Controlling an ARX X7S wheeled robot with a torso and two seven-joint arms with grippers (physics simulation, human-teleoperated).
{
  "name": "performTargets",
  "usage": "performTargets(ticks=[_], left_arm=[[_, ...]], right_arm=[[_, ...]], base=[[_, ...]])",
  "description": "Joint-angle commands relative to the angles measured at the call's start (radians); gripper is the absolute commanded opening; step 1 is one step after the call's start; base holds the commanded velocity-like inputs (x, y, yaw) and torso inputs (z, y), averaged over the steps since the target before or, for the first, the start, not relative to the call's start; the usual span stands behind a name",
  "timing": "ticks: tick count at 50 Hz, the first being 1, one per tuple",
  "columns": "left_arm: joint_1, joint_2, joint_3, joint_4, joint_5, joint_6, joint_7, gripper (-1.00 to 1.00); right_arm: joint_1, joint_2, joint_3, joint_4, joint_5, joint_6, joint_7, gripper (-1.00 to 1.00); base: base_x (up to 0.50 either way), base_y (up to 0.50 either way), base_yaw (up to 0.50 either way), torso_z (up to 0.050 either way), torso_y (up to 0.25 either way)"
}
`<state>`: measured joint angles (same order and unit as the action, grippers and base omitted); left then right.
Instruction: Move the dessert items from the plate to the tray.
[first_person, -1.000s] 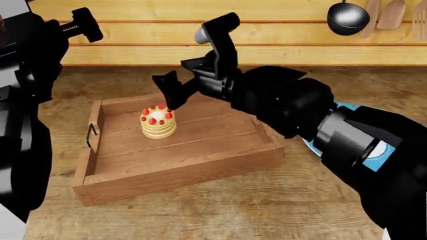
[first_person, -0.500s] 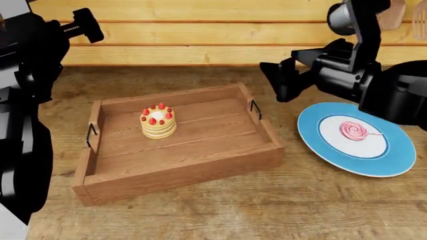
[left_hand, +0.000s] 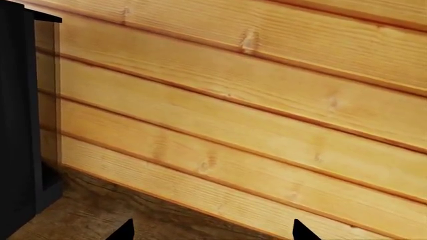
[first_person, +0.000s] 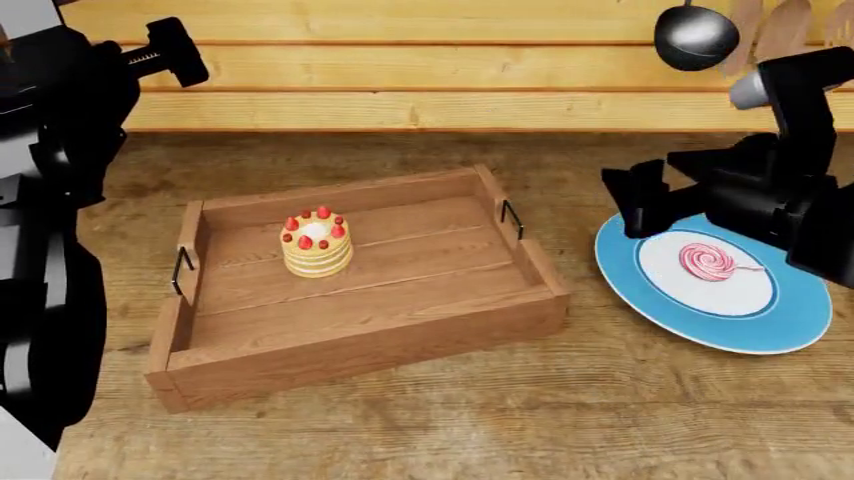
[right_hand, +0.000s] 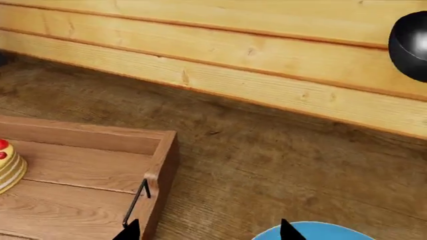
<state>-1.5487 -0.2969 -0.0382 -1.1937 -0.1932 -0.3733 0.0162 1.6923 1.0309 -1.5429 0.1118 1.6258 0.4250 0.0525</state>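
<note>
Lollipop (first_person: 707, 261): one, flat on blue-rimmed plate (first_person: 787, 330). Cake (first_person: 316, 244): one, upright inside tray (first_person: 360, 345) on desk (first_person: 534, 420). My right hand (first_person: 650, 210) above plate edge, fingers spread, empty. Left hand (left_hand: 210, 232) spread, empty.

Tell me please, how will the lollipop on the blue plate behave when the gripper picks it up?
The lollipop lies flat on the plate, so grasping it may be awkward. Its thin stick looks easy to slip or pivot between fingers. The small swirl head probably weighs little.
</note>
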Motion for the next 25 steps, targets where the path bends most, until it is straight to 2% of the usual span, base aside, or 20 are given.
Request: performTargets(ticks=[1, 16, 25], left_arm=[[0.0, 0.0, -0.001, 0.0, 0.001, -0.001, 0.0, 1.0], [0.001, 0.0, -0.001, 0.001, 0.002, -0.004, 0.001, 1.0], [0.0, 0.001, -0.002, -0.002, 0.003, -0.003, 0.0, 1.0]], right_arm=[[-0.017, 0.03, -0.028, 0.06, -0.022, 0.032, 0.027, 1.0], [-0.036, 0.067, -0.028, 0.091, -0.015, 0.03, 0.024, 1.0], [-0.044, 0.037, -0.053, 0.134, -0.045, 0.062, 0.019, 1.0]], base=[[0.0, 0.0, 0.0, 0.0, 0.0], [0.0, 0.0, 0.0, 0.0, 0.0], [0.0, 0.0, 0.0, 0.0, 0.0]])
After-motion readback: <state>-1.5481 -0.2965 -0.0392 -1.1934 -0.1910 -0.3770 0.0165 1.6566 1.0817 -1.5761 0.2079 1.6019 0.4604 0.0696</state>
